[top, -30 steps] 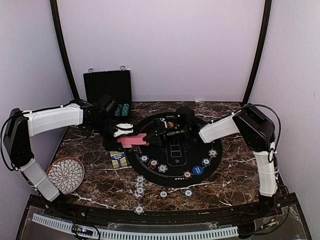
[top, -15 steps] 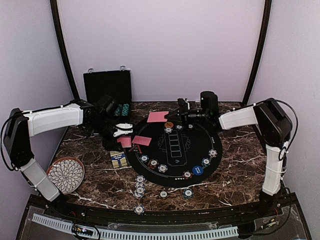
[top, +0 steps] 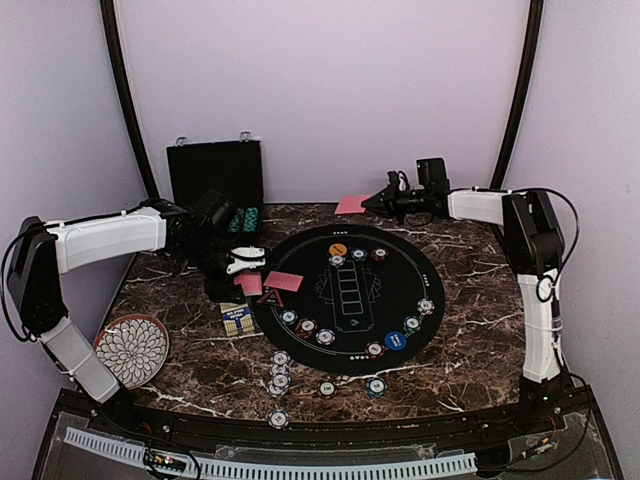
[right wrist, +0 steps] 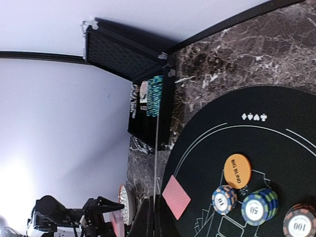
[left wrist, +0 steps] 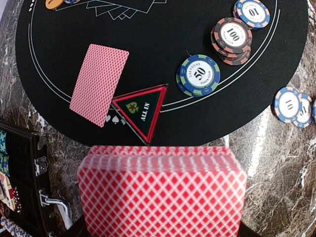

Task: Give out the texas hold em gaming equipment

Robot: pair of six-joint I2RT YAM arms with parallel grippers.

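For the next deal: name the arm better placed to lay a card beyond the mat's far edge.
Right. The right fingers hold a red-backed card past the mat's far edge; the left fingers grip the deck by the mat's left side.

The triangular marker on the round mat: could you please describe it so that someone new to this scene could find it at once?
Start at the round black mat on the marble table and go to its left edge, nearest the left arm. There, beside a face-down red-backed card, lies the triangle marker. It is the only three-cornered piece: black, red-edged, lettered ALL IN.
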